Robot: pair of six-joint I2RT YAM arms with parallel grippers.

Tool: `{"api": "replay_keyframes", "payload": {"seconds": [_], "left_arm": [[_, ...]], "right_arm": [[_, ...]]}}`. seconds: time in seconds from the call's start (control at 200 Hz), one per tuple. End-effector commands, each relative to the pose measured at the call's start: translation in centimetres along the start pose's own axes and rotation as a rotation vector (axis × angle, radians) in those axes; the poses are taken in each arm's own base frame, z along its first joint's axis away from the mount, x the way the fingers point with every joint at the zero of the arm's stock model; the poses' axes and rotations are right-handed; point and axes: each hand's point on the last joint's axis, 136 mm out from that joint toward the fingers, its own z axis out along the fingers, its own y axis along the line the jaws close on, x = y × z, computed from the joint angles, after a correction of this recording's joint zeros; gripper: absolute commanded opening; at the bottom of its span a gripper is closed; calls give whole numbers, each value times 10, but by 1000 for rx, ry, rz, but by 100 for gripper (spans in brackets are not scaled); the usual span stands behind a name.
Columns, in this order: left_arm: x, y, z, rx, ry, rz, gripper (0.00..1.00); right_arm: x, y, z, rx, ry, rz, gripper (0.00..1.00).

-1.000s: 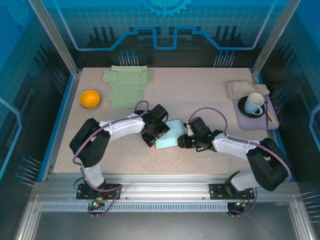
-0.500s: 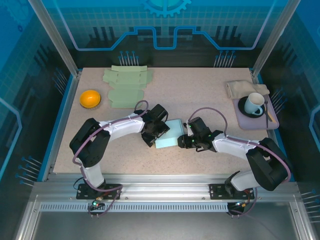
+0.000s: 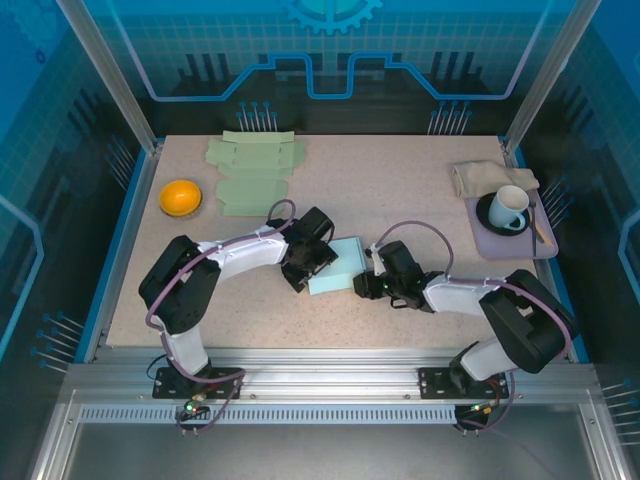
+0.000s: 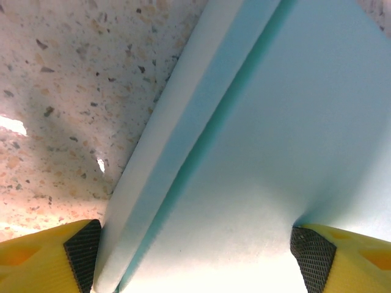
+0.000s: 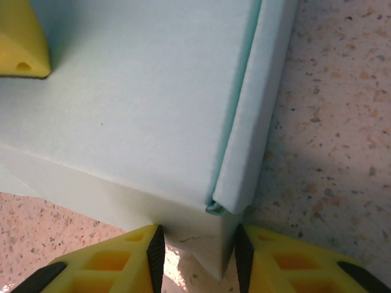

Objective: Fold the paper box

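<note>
Left end effector [image 4: 195,256], spread wide, braces the pale teal paper box [image 3: 336,267] mid-frame; right end effector [image 5: 197,256], narrow, pinches a corner w/ the side flap — press flap flush, don't crush.

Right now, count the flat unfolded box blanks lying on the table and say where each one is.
1. One flat blank lies at the far left of the table, beside the orange bowl. More could be stacked underneath.
</note>
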Motion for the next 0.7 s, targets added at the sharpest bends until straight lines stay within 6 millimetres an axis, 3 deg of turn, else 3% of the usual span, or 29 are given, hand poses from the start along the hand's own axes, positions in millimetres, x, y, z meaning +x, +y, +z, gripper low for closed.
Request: {"api": "replay_keyframes", "payload": {"seconds": [0.0, 0.205, 0.43, 0.55, 0.695], "left_arm": [[1, 59, 29, -219, 12, -9, 85], [-5, 66, 29, -242, 9, -13, 85], [-11, 71, 27, -254, -8, -21, 85], [-11, 71, 28, -255, -5, -22, 85], [-12, 70, 27, -252, -9, -20, 85]], "right_arm": [[11, -7, 9, 14, -52, -88, 39], [9, -15, -4, 71, -90, -102, 53], [-2, -5, -43, 67, -107, -28, 57], [-6, -3, -62, 76, -124, 61, 48], [-5, 0, -65, 50, -143, 168, 33]]}}
